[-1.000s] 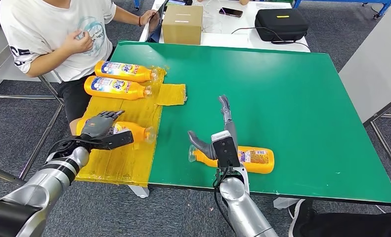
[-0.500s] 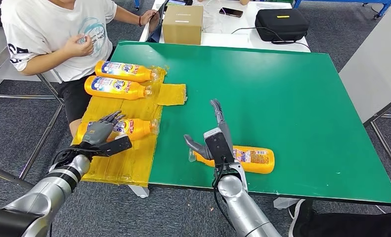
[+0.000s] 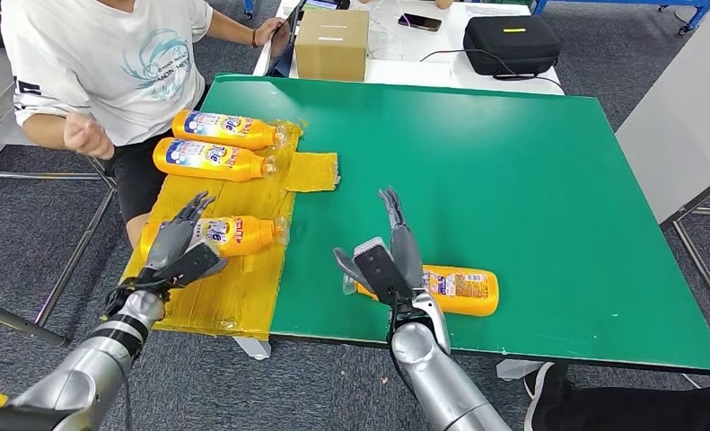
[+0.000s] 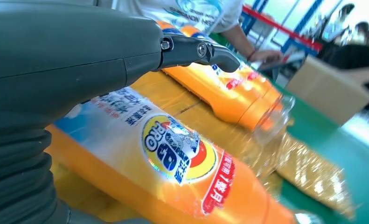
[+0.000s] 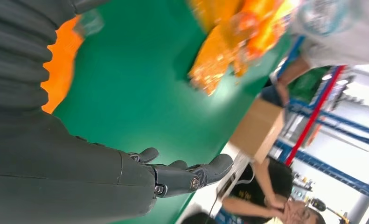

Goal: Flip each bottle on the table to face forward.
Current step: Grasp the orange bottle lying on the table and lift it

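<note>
1. Your left hand (image 3: 176, 241) is hovering with fingers spread, holding nothing, over the near bottle (image 3: 239, 234) lying on the yellow sheet (image 3: 225, 287)
2. Your right hand (image 3: 389, 256) is hovering open-fingered, empty, above the bottle (image 3: 463, 289) lying on the green table (image 3: 530, 180)

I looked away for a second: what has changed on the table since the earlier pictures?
The left hand has stayed open and risen a little over the nearest bottle on the yellow mat, which rolled slightly away from the robot. The right hand stayed open over the bottle on the green table, shifting a little left. The person's hand dropped from the chest. The other bottles have not moved.
</note>
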You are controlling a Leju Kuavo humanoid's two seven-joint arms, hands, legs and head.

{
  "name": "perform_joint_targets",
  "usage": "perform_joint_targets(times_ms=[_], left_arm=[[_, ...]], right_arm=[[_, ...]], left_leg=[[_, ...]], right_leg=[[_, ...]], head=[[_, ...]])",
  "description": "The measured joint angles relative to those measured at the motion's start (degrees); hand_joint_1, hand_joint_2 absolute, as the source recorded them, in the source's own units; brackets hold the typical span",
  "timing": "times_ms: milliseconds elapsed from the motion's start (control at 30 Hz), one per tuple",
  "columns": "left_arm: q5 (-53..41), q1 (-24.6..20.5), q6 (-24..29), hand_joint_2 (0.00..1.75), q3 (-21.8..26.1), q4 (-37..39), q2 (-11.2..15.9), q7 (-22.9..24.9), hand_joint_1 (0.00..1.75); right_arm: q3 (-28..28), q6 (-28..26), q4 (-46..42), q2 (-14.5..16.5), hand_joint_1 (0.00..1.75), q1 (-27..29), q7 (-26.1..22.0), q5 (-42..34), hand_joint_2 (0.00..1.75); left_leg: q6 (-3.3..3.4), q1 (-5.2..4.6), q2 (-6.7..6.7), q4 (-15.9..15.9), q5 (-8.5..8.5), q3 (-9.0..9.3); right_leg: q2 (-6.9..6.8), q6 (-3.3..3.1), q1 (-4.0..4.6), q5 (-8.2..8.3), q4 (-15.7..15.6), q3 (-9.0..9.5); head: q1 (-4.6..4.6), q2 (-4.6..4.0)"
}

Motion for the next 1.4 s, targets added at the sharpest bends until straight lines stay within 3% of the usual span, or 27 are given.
perform_joint_targets(times_ms=[67,233,367,600,1067,1200,1400], left_arm=[[1.71,2.49,-0.91,1.75,2.30,-3.25,-0.93,-0.48,0.00],[12.18,7.43,-9.82,1.75,8.16,-10.82,-4.03,-0.50,0.00],[19.07,8.91,-17.35,1.75,12.49,-14.68,-6.26,0.22,0.00],[21.51,9.20,-20.03,1.75,15.70,-16.73,-8.17,0.54,0.00],[24.50,9.72,-26.46,1.75,16.42,-20.03,-10.65,0.43,0.00],[24.80,9.95,-27.55,1.75,16.42,-20.51,-10.88,0.45,0.00],[24.79,9.93,-28.57,1.75,16.42,-20.55,-10.98,0.29,0.00]], right_arm=[[0.15,-1.45,-0.06,-0.53,0.00,0.88,1.92,3.40,1.75],[0.15,-2.55,-1.43,-2.81,0.00,4.25,8.55,13.12,1.75],[-0.03,-1.55,-2.35,-4.96,0.00,6.50,11.74,17.50,1.75],[-0.27,-0.21,-2.86,-6.92,0.00,7.40,14.00,20.88,1.75],[-2.19,10.81,-3.82,-14.07,0.00,6.88,21.77,33.53,1.75],[-2.26,14.70,-3.35,-15.54,1.50,4.97,22.24,33.70,1.75],[-1.89,20.86,-0.93,-16.79,1.55,1.30,21.35,31.97,1.75]], left_leg=[[0.00,0.00,0.00,0.00,-0.01,-0.01],[0.00,-0.01,-0.01,0.00,-0.02,-0.07],[0.00,-0.01,-0.01,0.00,-0.02,-0.09],[-0.01,0.00,-0.01,0.00,-0.01,-0.08],[0.01,-0.05,-0.04,0.01,-0.01,-0.08],[0.02,-0.05,-0.04,0.01,0.00,-0.04],[0.02,-0.04,-0.04,0.01,0.00,0.12]], right_leg=[[0.00,0.00,-0.01,-0.01,-0.01,-0.02],[-0.01,0.00,-0.01,-0.01,-0.04,-0.07],[-0.01,0.00,-0.01,0.00,-0.04,-0.07],[-0.01,0.00,0.01,0.00,-0.03,-0.09],[-0.01,0.01,-0.05,0.01,-0.06,-0.03],[-0.01,0.02,-0.05,0.02,-0.05,0.02],[-0.01,0.02,-0.04,0.02,-0.05,0.14]], head=[[0.00,0.00],[0.00,0.00],[0.01,0.00],[-0.01,0.00],[-0.01,0.00],[-0.01,0.00],[-0.01,0.00]])
